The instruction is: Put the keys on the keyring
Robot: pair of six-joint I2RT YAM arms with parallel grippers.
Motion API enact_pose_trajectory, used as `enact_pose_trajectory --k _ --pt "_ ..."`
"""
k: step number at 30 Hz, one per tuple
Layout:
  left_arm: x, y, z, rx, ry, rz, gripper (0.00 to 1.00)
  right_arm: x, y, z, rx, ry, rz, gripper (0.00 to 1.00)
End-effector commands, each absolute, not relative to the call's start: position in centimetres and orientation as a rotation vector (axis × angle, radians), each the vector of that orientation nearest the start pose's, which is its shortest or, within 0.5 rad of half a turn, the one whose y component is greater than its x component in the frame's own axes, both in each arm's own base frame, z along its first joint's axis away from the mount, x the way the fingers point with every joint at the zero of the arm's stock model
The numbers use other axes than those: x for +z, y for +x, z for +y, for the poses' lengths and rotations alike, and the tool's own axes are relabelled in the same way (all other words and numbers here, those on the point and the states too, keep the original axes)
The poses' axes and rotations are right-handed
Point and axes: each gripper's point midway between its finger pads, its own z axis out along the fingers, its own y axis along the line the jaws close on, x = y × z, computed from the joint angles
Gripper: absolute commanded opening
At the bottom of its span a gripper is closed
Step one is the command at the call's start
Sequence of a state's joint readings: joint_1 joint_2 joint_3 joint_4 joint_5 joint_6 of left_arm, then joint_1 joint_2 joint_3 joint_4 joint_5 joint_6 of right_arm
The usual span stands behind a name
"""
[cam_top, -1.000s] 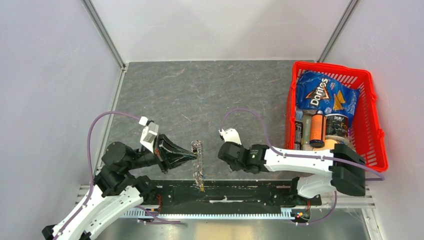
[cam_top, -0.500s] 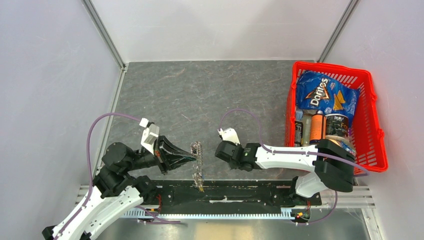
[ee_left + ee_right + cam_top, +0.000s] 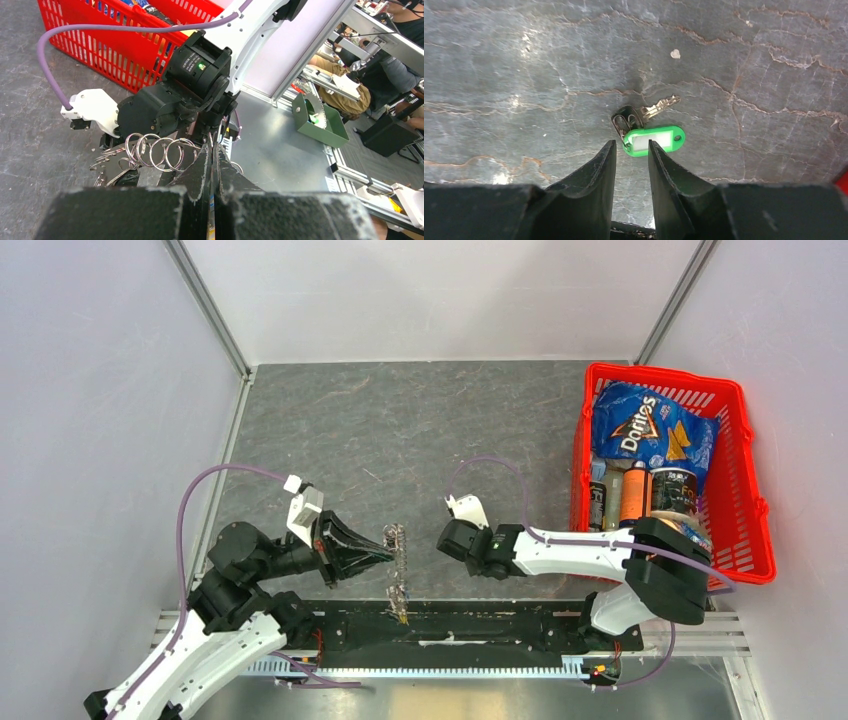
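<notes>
A small metal key on a dark ring with a bright green tag lies flat on the grey table. My right gripper hangs just short of the tag, open, with nothing between its fingers. In the top view that gripper hides the key. The keyring is a row of linked silver rings, held up off the table. My left gripper is shut on a thin part of it, the rings fanning out left of the tips. From above, the keyring sits at the left gripper's tip.
A red basket at the right holds a Doritos bag and bottles. From above, the keyring's lower end reaches toward the black rail at the near edge. The right arm's dark wrist looms close behind the keyring.
The right gripper's fingers have drawn closer together and the right arm has shifted a little to the left. The left gripper still holds the keyring in the same spot.
</notes>
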State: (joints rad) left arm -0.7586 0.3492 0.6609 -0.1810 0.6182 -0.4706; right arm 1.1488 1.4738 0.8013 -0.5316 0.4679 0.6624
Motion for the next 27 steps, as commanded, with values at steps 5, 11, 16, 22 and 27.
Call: enact_pose_trajectory --k 5,11,16,22,27 --pt "34.3 6.6 -22.1 -1.385 0.784 1.357 0.02 3.0 16.1 22.8 0.043 -0.487 2.521 0.36" --pt "34.2 6.7 -22.2 -1.387 0.781 1.361 0.02 2.5 15.9 22.8 0.052 -0.498 2.531 0.34" --pt "34.2 6.9 -22.3 -1.386 0.779 1.364 0.02 2.6 16.1 22.9 0.058 -0.504 2.521 0.32" --pt "34.1 6.9 -22.3 -1.383 0.778 1.367 0.02 2.8 16.6 23.4 0.066 -0.517 2.51 0.31" --pt "34.0 6.9 -22.2 -1.378 0.779 1.37 0.02 2.4 16.7 23.6 0.07 -0.531 2.524 0.24"
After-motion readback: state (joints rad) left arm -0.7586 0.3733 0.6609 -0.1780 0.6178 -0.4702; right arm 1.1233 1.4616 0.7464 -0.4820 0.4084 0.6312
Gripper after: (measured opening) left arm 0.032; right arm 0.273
